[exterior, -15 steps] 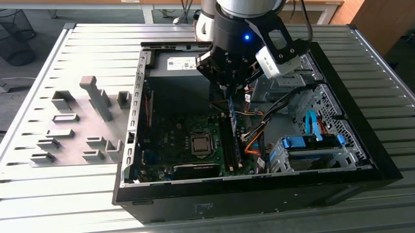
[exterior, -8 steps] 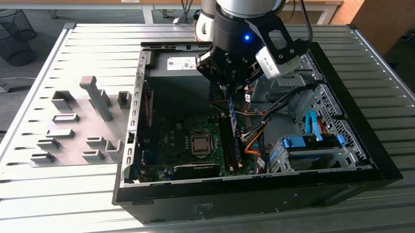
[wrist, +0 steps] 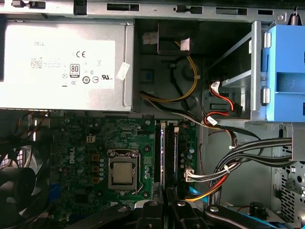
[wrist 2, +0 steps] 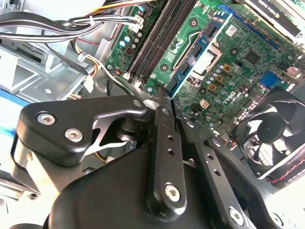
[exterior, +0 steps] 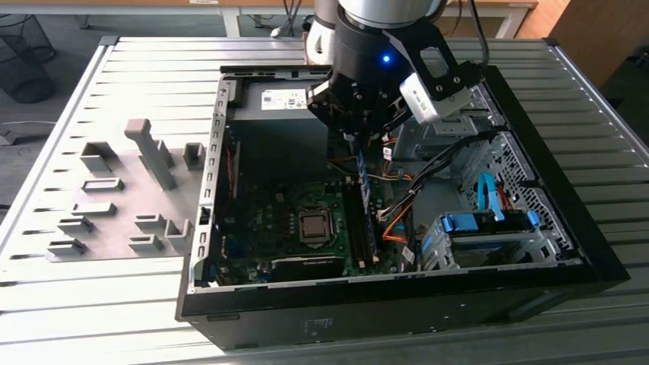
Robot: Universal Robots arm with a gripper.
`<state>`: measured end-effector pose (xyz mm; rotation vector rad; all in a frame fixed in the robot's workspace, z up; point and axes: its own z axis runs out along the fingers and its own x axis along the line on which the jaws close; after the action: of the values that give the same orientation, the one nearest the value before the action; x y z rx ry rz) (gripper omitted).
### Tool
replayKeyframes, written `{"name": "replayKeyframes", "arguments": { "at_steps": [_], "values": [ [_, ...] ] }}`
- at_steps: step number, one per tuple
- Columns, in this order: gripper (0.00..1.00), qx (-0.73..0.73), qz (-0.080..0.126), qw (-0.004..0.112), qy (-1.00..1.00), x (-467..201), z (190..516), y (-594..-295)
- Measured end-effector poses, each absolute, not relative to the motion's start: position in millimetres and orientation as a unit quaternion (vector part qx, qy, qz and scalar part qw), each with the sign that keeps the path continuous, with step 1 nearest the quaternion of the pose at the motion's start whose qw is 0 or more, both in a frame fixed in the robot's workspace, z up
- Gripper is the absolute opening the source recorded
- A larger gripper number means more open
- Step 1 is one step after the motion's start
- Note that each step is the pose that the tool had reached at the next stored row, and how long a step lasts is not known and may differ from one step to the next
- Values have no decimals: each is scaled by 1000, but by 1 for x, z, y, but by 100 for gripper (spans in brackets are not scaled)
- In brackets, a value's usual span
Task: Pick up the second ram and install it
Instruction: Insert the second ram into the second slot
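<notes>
Here the claw clamps the second ram above motherboard slots, cables alongside.

Power supply: large white label carrying a brand word, certification marks, a barcode and fine print. The same label shows in the exterior view, where it is illegible. Motherboard: white printed logo. Ram: small pale sticker, too small to read.
</notes>
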<state>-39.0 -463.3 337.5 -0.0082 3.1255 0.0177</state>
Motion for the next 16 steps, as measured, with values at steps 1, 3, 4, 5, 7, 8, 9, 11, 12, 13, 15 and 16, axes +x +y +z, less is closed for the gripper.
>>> {"name": "replayKeyframes", "arguments": {
  "at_steps": [1,3,4,5,7,8,9,11,12,13,15,16],
  "values": [
    [14,-3,6,8,1000,-39,338,-463],
    [14,-3,6,8,1000,-39,337,-463],
    [14,-3,6,8,1000,-39,337,-463],
    [14,-3,6,8,1000,-39,337,-463],
    [14,-3,6,8,1000,-39,337,-463],
    [14,-3,6,8,1000,-39,337,-463],
    [14,-3,6,8,1000,-37,337,-463],
    [14,-3,6,8,1000,-35,336,-463],
    [14,-3,6,8,1000,-34,334,-463],
    [14,-3,6,8,1000,-33,332,-463],
    [14,-3,6,8,1000,-31,329,-463],
    [14,-4,6,8,1000,-31,327,-464]
  ]
}}
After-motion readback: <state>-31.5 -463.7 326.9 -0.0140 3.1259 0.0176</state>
